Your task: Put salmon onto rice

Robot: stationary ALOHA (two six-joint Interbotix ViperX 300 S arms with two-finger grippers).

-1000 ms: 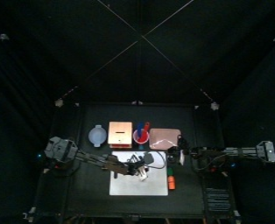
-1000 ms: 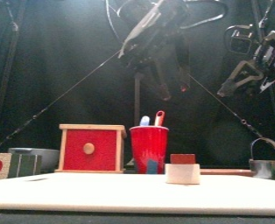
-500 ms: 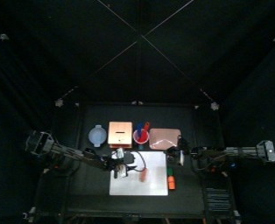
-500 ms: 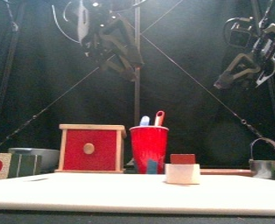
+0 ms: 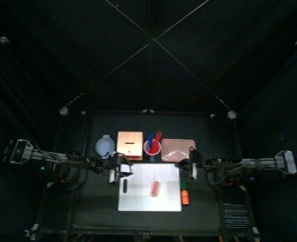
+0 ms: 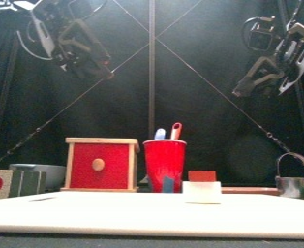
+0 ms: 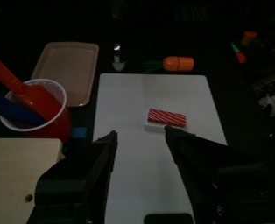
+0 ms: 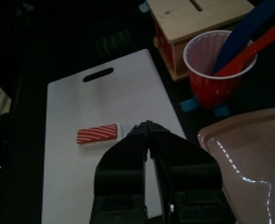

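Note:
The salmon (image 7: 167, 115), a pinkish-red striped slice, lies on top of the rice (image 6: 202, 193), a small white lump on the white board (image 7: 140, 87). From above the salmon (image 5: 155, 188) sits near the board's middle, and from the front the salmon (image 6: 202, 176) caps the rice. My left gripper (image 7: 143, 136) hangs open and empty, high off the board's left edge (image 5: 118, 171) and well apart from the salmon. My right gripper (image 8: 146, 131) is shut with nothing in it, raised at the board's right side (image 5: 201, 172). The right wrist view has the salmon (image 8: 96, 135) beyond its jaws.
An orange oblong piece (image 5: 184, 197) lies just off the board's right edge. Behind the board stand a wooden box with a red front (image 6: 101, 165), a red cup (image 6: 166, 163) holding utensils and a pink tray (image 5: 178, 148). A grey bowl (image 5: 104, 146) sits at the back left.
My left arm has pulled back from above the board's middle to the left and upward, jaws open throughout. The salmon and rice stayed put. The right arm has not moved.

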